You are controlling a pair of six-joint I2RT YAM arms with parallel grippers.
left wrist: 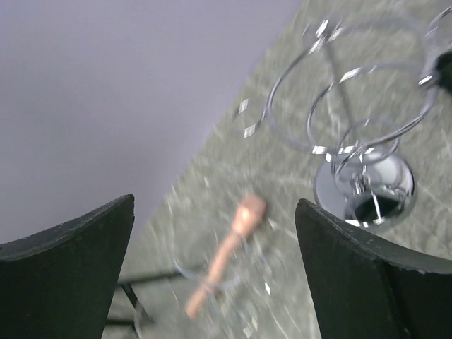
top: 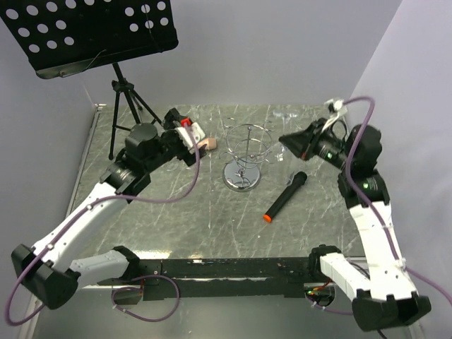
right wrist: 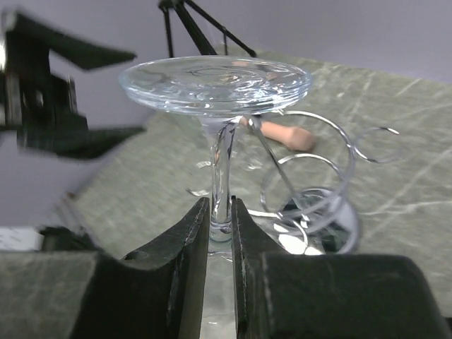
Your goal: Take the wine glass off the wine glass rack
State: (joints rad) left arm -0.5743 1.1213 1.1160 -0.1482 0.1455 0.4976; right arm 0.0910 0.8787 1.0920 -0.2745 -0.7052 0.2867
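The chrome wine glass rack [top: 244, 159] stands mid-table on its shiny disc base; it also shows in the left wrist view [left wrist: 353, 141] and the right wrist view [right wrist: 314, 183]. My right gripper [right wrist: 220, 219] is shut on the stem of the clear wine glass [right wrist: 215, 85], which hangs upside down with its round foot on top. In the top view the right gripper [top: 284, 140] holds the glass [top: 277, 150] at the rack's right side; I cannot tell whether the stem is free of the wire arm. My left gripper [left wrist: 215, 275] is open and empty, left of the rack [top: 192, 145].
A peach wooden handle-like piece [left wrist: 229, 244] lies on the table under the left gripper, blurred. A black microphone with an orange end [top: 285, 196] lies right of the rack's base. A black music stand [top: 92, 32] on a tripod [top: 127, 106] stands at the far left.
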